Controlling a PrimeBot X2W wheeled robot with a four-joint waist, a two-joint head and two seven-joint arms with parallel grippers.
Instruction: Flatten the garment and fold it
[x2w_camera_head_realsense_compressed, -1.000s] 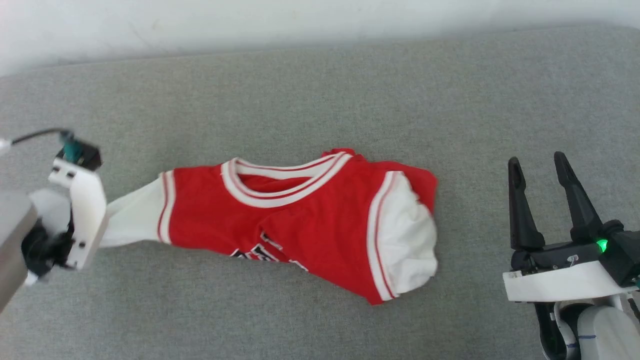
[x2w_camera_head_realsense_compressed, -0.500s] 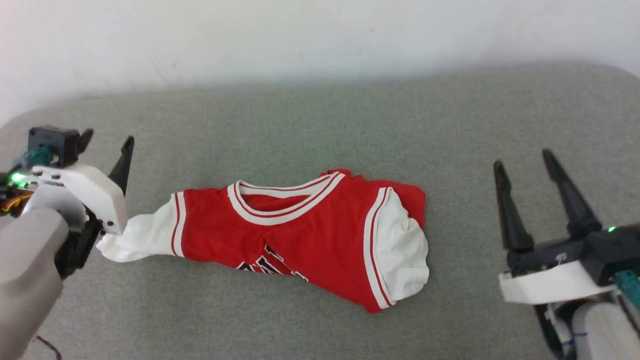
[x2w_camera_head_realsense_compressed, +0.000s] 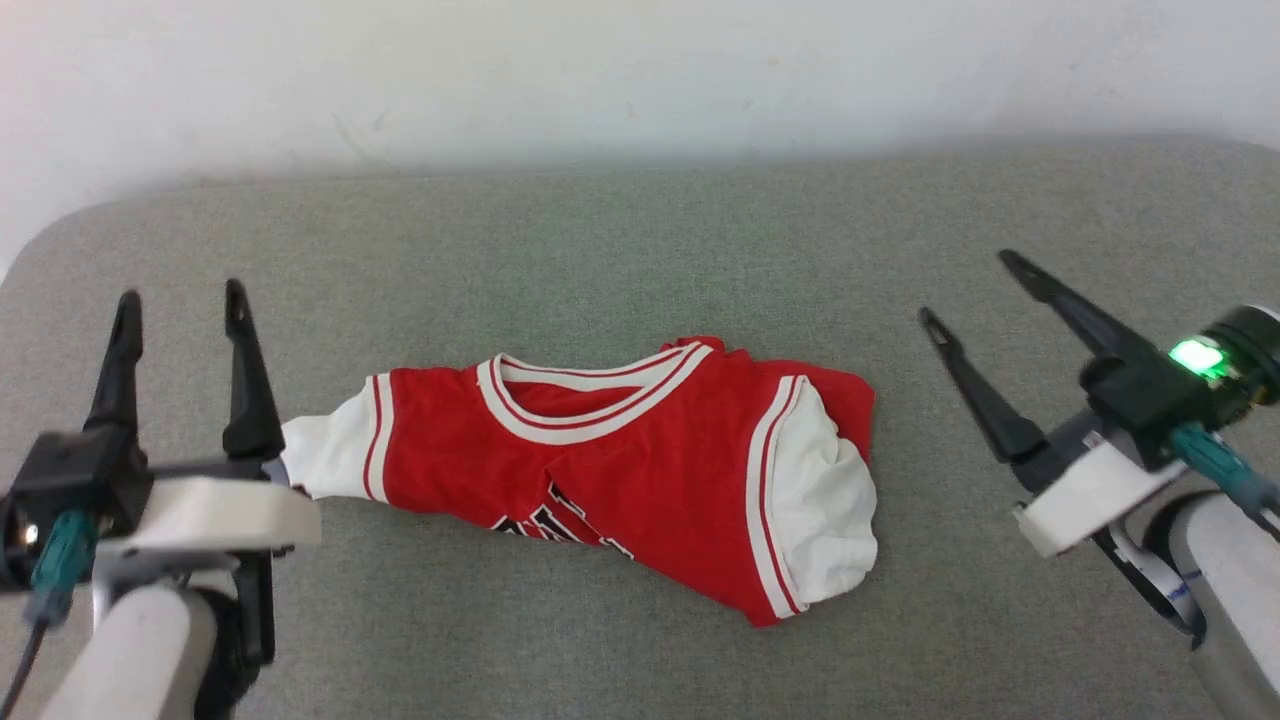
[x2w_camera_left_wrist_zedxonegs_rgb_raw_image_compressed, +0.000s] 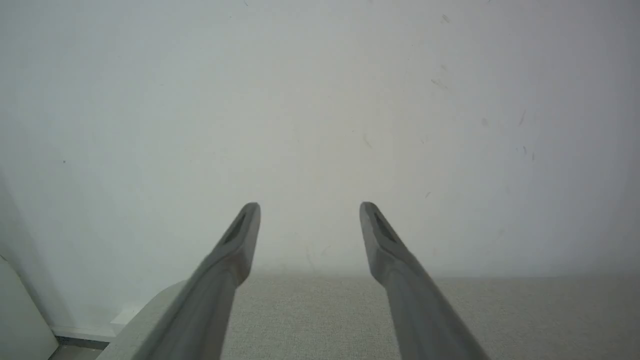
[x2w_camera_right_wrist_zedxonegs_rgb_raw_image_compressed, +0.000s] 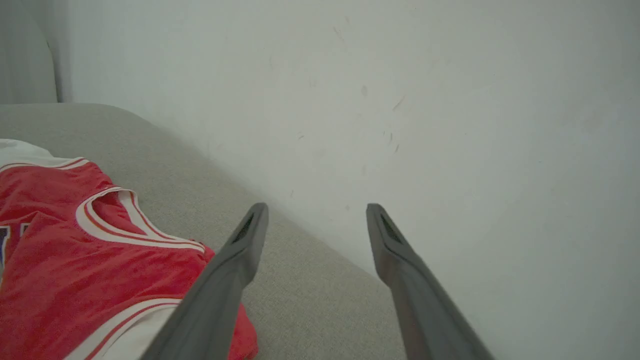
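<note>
The garment (x2w_camera_head_realsense_compressed: 640, 470), a red jersey with white sleeves and a striped collar, lies crumpled across the middle of the grey cushion (x2w_camera_head_realsense_compressed: 640, 230), its lower part bunched under itself. Black letters peek out at its front fold. One white sleeve stretches left toward my left gripper (x2w_camera_head_realsense_compressed: 180, 305), which stands open and empty just left of the sleeve end, fingers raised above the surface. My right gripper (x2w_camera_head_realsense_compressed: 965, 287) is open and empty to the right of the garment, tilted toward it. The right wrist view catches the garment (x2w_camera_right_wrist_zedxonegs_rgb_raw_image_compressed: 95, 255) at lower left, beside my right gripper (x2w_camera_right_wrist_zedxonegs_rgb_raw_image_compressed: 315, 212).
A white wall (x2w_camera_head_realsense_compressed: 640, 70) runs along the cushion's far edge. The cushion's rounded left corner (x2w_camera_head_realsense_compressed: 40, 240) lies just beyond my left gripper. In the left wrist view my left gripper (x2w_camera_left_wrist_zedxonegs_rgb_raw_image_compressed: 310, 210) points at the wall (x2w_camera_left_wrist_zedxonegs_rgb_raw_image_compressed: 320, 100) above the cushion (x2w_camera_left_wrist_zedxonegs_rgb_raw_image_compressed: 310, 320).
My left gripper has let go of the white sleeve, opened and turned fingers-up beside it. The sleeve has slackened. My right gripper tilted left. The camera view has shifted.
</note>
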